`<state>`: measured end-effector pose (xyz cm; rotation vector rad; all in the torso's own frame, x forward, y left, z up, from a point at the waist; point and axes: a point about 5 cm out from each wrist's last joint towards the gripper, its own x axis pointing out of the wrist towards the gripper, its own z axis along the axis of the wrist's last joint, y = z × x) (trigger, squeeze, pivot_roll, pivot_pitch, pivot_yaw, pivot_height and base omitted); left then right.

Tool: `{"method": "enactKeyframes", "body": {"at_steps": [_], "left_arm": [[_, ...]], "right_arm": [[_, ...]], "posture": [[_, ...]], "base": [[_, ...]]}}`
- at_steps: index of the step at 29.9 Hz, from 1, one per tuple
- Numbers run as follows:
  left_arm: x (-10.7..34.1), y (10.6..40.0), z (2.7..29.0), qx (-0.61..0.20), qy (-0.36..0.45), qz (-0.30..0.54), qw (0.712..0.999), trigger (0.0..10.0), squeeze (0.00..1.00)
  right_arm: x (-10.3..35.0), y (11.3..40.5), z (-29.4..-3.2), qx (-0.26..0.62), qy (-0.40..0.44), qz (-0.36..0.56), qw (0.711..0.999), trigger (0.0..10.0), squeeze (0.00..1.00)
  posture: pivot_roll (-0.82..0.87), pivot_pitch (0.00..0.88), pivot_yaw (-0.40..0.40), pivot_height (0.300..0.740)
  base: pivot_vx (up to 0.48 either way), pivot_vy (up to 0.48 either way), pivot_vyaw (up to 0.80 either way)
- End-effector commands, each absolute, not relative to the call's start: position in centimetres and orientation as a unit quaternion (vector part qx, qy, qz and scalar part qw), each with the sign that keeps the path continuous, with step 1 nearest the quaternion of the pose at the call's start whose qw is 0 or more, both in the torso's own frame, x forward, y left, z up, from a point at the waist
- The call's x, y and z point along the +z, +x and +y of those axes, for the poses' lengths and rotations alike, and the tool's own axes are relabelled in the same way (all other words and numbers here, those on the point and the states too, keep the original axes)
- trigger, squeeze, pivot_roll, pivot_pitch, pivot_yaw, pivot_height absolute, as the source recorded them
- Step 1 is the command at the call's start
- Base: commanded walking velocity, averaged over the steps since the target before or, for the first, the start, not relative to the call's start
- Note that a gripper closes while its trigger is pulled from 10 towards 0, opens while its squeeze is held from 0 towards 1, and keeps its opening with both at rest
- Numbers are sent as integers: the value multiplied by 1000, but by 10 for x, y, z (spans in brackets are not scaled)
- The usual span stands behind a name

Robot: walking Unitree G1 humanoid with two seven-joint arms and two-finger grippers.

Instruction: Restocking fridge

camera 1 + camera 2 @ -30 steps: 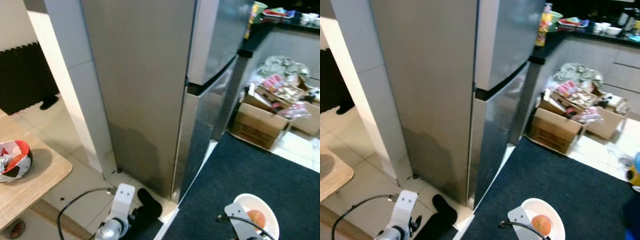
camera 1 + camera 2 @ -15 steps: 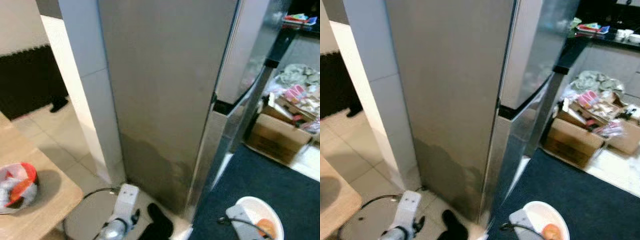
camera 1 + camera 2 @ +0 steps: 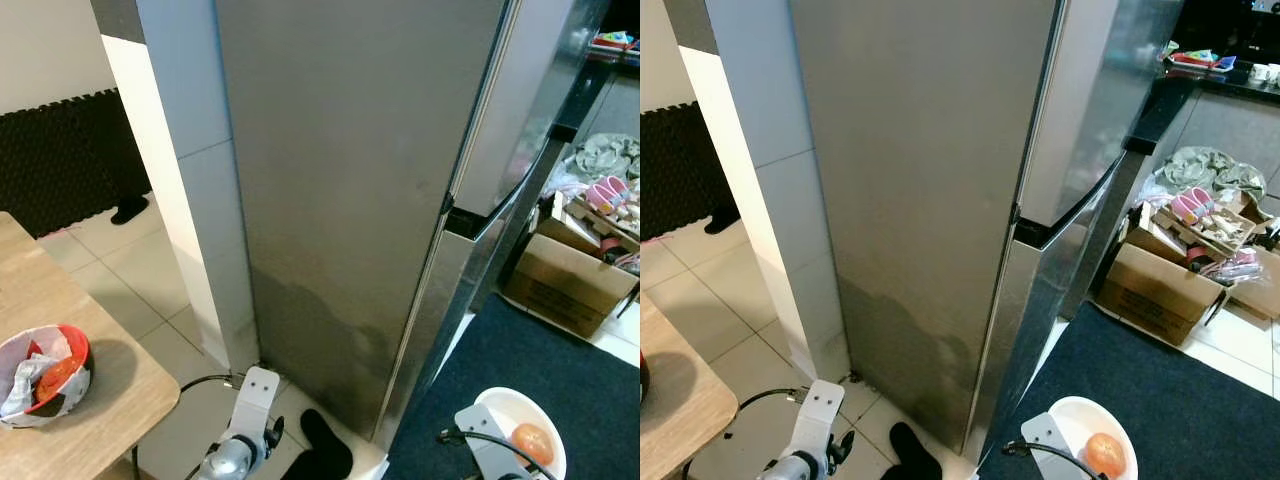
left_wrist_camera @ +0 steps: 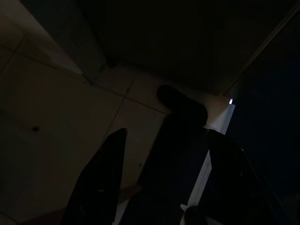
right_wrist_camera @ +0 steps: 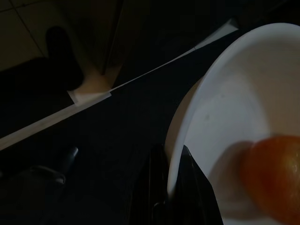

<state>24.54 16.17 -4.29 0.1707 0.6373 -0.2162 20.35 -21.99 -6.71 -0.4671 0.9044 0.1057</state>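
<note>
- stainless steel fridge [image 3: 360, 190] stands straight ahead with both doors shut, its side panel facing the camera and a white tiled pillar [image 3: 195, 170] against its left side.
- right gripper [image 5: 171, 185] pinches the rim of a white bowl [image 5: 234, 131] between its two fingers; an orange fruit [image 5: 274, 176] lies inside the bowl, low at the right over the dark blue carpet [image 3: 560, 360].
- left gripper [image 4: 161, 183] hangs idle with its fingers spread apart and nothing between them, above the pale floor tiles [image 3: 120, 270].
- a black foot-like shape [image 3: 325, 450] sits on the floor at the fridge's near corner.
- wooden table [image 3: 90, 400] shows its corner at the left, carrying a red bowl [image 3: 45, 372] near its edge.
- cardboard boxes [image 3: 1165, 285] full of clutter stand beside the fridge's right, below a dark counter [image 3: 1210, 75].
</note>
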Motion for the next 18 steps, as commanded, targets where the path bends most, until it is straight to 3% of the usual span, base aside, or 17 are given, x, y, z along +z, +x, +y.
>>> {"method": "enactKeyframes", "body": {"at_steps": [1, 6, 11, 14, 18], "left_arm": [[-45, 243, 160, -103, 70, 318, 940, 10000, 0], [-45, 243, 160, -100, 64, 321, 940, 10000, 0], [-45, 244, 160, -101, 64, 320, 940, 10000, 0], [-45, 244, 160, -100, 63, 321, 940, 10000, 0], [-44, 245, 160, -98, 64, 320, 940, 10000, 0]], "right_arm": [[-66, 204, -224, 44, -228, 430, 873, 10000, 0], [-66, 204, -225, 46, -230, 430, 872, 10000, 0], [-66, 204, -225, 47, -231, 430, 871, 10000, 0], [-66, 203, -225, 48, -232, 430, 871, 10000, 0], [-66, 203, -225, 49, -234, 430, 871, 10000, 0]], "posture": [[-54, 0, -30, 740], [-55, 7, -29, 740], [-55, 7, -29, 740], [-56, 1, -29, 740], [-57, 0, -30, 740]], "base": [[0, -480, 0], [0, -480, 0], [0, 0, 0], [0, -480, 0], [0, 0, 0]]}}
